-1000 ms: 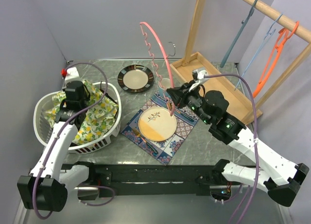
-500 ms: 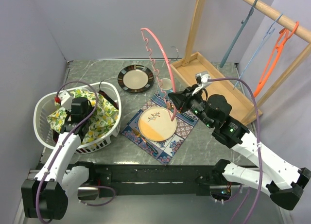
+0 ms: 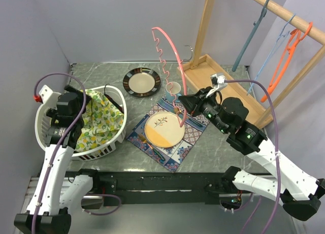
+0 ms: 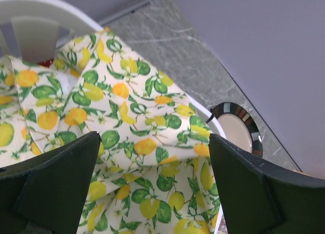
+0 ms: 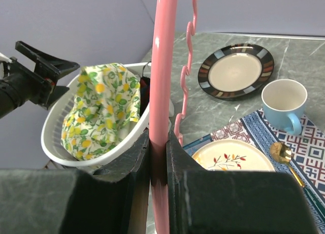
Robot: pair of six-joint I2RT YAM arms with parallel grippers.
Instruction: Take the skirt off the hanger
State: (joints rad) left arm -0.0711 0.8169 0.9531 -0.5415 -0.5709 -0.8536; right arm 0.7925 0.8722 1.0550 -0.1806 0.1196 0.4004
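The skirt (image 3: pixel 101 120), white cloth printed with lemons and green leaves, lies crumpled in the white basket (image 3: pixel 43 117) at the left. My left gripper (image 3: pixel 77 103) hovers above it, open, with only cloth (image 4: pixel 137 142) showing between its dark fingers (image 4: pixel 244 188). The pink hanger (image 3: pixel 170 46) stands upright over the middle of the table, bare of cloth. My right gripper (image 3: pixel 184 106) is shut on its thick pink arm (image 5: pixel 162 66), near the lower end. From the right wrist view the skirt (image 5: pixel 104 107) lies inside the basket rim (image 5: pixel 76 155).
A dark-rimmed plate (image 3: pixel 141 82) and a blue cup (image 3: pixel 174 87) sit behind a cream plate (image 3: pixel 164 128) on a patterned mat. At the back right stands a wooden rack (image 3: pixel 223 92) with a blue hanger (image 3: pixel 249 36) and an orange hanger (image 3: pixel 284 56).
My left gripper has opened, let go of the skirt and risen slightly over the basket. The right gripper with the hanger has shifted slightly right.
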